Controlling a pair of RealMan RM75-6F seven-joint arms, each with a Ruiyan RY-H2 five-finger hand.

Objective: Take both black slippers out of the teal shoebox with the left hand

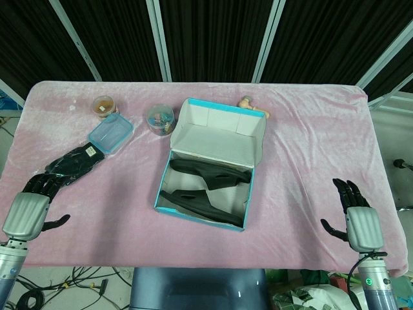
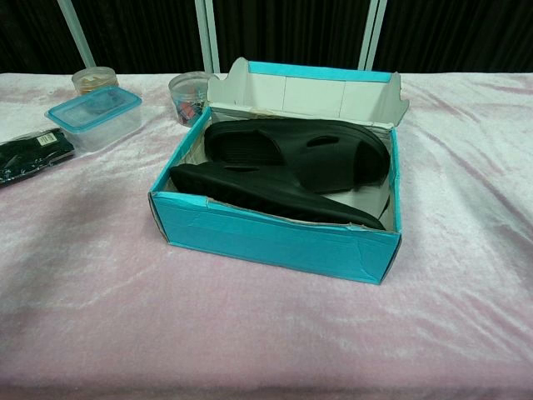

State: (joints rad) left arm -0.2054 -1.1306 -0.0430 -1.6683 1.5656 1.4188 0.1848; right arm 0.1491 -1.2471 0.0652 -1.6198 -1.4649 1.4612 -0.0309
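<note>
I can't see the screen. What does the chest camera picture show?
An open teal shoebox sits on a pink cloth-covered table, holding two black slippers side by side, its lid standing up behind. To the left are a blue-lidded plastic container, two small jars and a black packet.

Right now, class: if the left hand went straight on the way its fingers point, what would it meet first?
That's unclear: the left hand points up and to the right, and whether it would meet the black packet or pass over it can't be told.
</note>
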